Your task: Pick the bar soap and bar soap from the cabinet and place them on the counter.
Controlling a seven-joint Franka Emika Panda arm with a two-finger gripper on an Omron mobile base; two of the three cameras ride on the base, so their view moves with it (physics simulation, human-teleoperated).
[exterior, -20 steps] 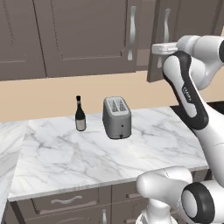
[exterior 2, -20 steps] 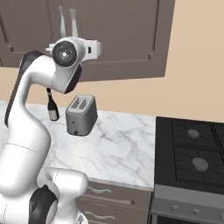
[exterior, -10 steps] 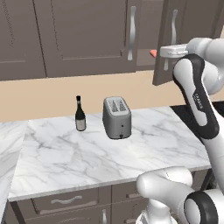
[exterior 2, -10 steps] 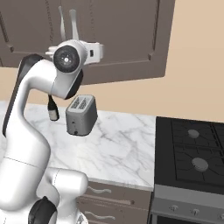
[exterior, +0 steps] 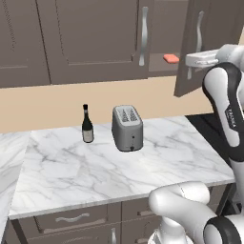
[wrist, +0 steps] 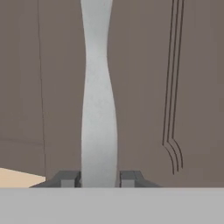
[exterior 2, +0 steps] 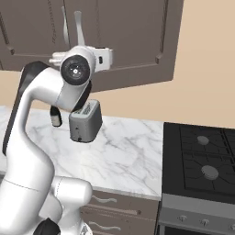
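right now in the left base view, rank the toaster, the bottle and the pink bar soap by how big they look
1. toaster, clearly the largest.
2. bottle, about as tall as the toaster but much slimmer.
3. bar soap, smallest, a small pink bar in the opened cabinet; it sits farther back, so its true size is less sure.

On the white marble worktop (exterior: 157, 157), a dark glass bottle (exterior: 87, 125) stands left of the silver toaster (exterior: 127, 127); 1 salmon-pink bar soap (exterior: 171, 58) lies in the dark grey-brown wall cabinet (exterior: 95, 38) above.

Between the gripper's (wrist: 99, 178) dark grey tips runs a pale silver handle (wrist: 99, 96) on a grey-brown cabinet door (exterior: 205, 43). Beside it lies the door's grey-brown panel; below, the gripper's grey body.
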